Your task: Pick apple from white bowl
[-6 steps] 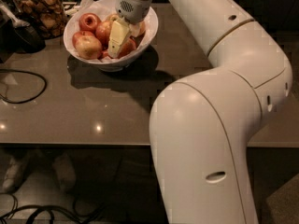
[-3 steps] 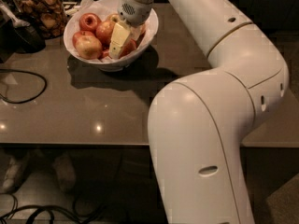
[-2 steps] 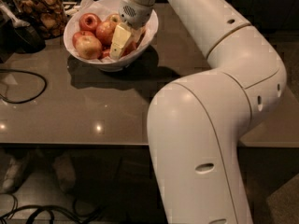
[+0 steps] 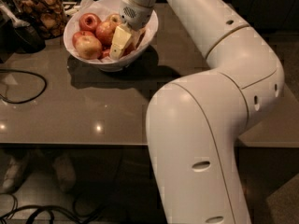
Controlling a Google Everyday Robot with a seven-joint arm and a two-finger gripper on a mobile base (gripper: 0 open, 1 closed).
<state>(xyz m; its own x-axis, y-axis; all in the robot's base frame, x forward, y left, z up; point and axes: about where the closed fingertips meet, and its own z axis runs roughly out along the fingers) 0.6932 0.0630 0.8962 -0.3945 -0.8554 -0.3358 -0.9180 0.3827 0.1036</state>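
The white bowl (image 4: 145,37) stands at the back left of the grey table, lined with white paper. Several red-orange apples lie in it, among them one at the front left (image 4: 88,47), one at the back left (image 4: 89,21) and one in the middle (image 4: 105,31). My gripper (image 4: 122,42) reaches down from the arm into the right half of the bowl, among the apples and touching them. Reddish apple skin (image 4: 138,37) shows right beside it. The gripper hides the apples beneath it.
A glass jar of brown snacks (image 4: 41,10) stands left of the bowl at the back. A dark object (image 4: 21,34) lies beside it, and a black cable (image 4: 23,85) loops on the table's left. My large white arm (image 4: 210,101) covers the table's right side.
The gripper has stayed down in the bowl's right half with hardly any shift. The arm's lower segment has drifted slightly left. The apples have not visibly moved.
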